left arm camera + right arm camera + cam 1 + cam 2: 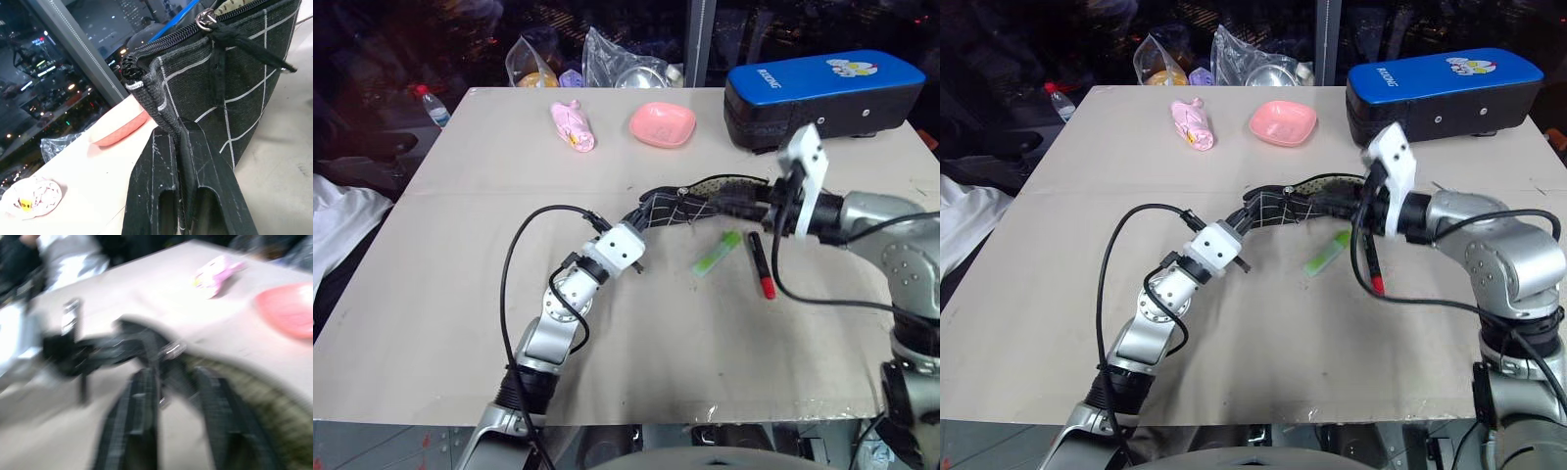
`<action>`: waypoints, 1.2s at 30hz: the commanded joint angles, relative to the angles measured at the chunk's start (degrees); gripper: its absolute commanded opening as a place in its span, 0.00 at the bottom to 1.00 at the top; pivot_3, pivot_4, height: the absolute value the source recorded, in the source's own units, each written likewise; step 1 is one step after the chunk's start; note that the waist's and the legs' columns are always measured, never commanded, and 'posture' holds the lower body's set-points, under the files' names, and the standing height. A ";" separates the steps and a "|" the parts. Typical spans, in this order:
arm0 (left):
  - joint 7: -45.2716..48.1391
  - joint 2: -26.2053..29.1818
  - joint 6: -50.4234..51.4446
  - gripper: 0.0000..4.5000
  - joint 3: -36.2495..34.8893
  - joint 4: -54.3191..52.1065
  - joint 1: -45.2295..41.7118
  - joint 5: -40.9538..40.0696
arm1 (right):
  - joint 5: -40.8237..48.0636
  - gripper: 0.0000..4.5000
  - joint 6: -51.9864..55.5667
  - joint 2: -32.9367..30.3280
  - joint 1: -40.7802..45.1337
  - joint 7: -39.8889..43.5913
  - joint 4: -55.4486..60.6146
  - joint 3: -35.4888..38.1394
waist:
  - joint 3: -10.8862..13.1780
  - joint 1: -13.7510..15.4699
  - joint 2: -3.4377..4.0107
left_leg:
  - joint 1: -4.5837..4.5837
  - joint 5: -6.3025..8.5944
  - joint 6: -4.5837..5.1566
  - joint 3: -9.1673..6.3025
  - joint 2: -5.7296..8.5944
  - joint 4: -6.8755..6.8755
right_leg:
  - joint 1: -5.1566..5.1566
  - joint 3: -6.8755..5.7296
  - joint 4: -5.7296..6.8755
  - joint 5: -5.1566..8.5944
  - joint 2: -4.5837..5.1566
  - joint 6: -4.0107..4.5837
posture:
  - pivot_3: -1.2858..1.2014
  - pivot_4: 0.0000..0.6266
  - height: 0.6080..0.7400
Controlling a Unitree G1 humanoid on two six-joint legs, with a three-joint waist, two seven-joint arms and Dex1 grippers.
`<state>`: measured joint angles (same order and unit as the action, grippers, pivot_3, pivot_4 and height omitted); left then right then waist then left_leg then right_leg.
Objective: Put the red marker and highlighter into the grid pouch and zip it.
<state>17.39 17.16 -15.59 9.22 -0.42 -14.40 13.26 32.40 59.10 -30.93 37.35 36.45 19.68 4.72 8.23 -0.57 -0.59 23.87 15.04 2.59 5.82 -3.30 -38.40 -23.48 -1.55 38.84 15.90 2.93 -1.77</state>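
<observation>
Head stereo pair looks forward and down over the table [440, 294]; each wrist camera sights closely along its fingers, all views sharing the grid pouch [690, 208].

My left fingers [195, 186] are scuffed black plastic, pinching the pouch [244, 98], a woven matt cloth with a metal zip. The highlighter [717, 253] looks translucent plastic.
</observation>
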 commanded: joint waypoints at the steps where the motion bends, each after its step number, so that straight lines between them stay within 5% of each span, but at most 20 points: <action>1: 0.13 0.17 -1.62 0.00 0.12 -0.64 -0.69 -0.60 | -3.89 0.01 -3.28 1.19 1.35 -3.67 -3.83 -2.08 | 0.00 0.07 0.00 | 0.01 -0.01 -0.01 0.02 0.01 0.00 | 0.00 0.00 -0.02 0.00 0.01 0.00 | 0.52 0.24 0.98; 7: 0.06 0.45 -1.76 0.00 0.19 -0.71 -0.51 -0.35 | -12.75 0.01 -10.97 -0.82 2.19 -1.01 -6.74 -14.45 | 0.01 -0.06 0.00 | 0.00 -0.09 -0.15 0.08 0.01 0.00 | -0.02 0.04 -0.01 0.00 -0.01 -0.01 | 0.52 0.24 0.98; 14: 0.07 0.63 -1.76 0.00 0.41 -1.32 -0.64 -0.01 | -26.84 0.01 -33.87 -3.62 6.55 5.38 -9.79 -25.43 | 0.02 -0.08 0.01 | 0.00 -0.08 -0.13 0.06 0.00 -0.01 | -0.03 0.03 -0.01 0.00 -0.04 -0.01 | 0.52 0.24 0.98; 17: -0.09 0.44 -1.55 0.00 0.51 -1.42 -0.90 0.13 | -31.77 0.18 -41.61 -4.17 7.75 7.70 -11.43 -28.28 | 0.02 -0.06 0.01 | 0.00 -0.12 -0.19 0.06 0.00 -0.01 | -0.03 0.02 -0.01 0.00 -0.05 -0.01 | 0.52 0.24 0.98; 24: -0.48 -0.26 -1.12 0.00 0.66 -1.55 -0.90 0.23 | -37.80 0.95 -48.91 -3.05 7.75 11.00 -13.95 -30.07 | 0.02 -0.02 0.00 | 0.00 -0.14 -0.24 0.09 0.00 -0.02 | -0.03 0.02 -0.01 0.00 -0.03 -0.01 | 0.52 0.24 0.98; 31: -0.74 -0.40 -0.79 0.00 0.21 -1.64 -0.47 0.04 | -39.85 0.99 -48.61 -2.06 6.23 11.48 -14.17 -28.17 | 0.02 -0.01 0.00 | 0.00 -0.15 -0.25 0.09 -0.01 -0.02 | -0.03 0.01 0.00 0.00 -0.04 -0.01 | 0.52 0.24 0.98; 36: -1.20 0.17 -0.62 0.00 -0.59 -1.85 0.02 0.34 | -29.34 0.99 -36.40 -2.30 2.57 10.87 -7.42 -15.15 | 0.03 0.39 0.00 | 0.01 -0.15 -0.25 0.10 -0.01 -0.03 | -0.01 0.01 -0.01 0.00 -0.01 -0.01 | 0.52 0.24 0.98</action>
<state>17.07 17.13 -15.50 9.39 -0.39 -14.34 13.56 -1.47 18.08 -32.84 40.48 47.87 6.90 -16.76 8.26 -0.18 -0.59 23.88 14.89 2.34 5.94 -3.31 -38.43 -23.49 -1.53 38.83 15.90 2.93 -1.77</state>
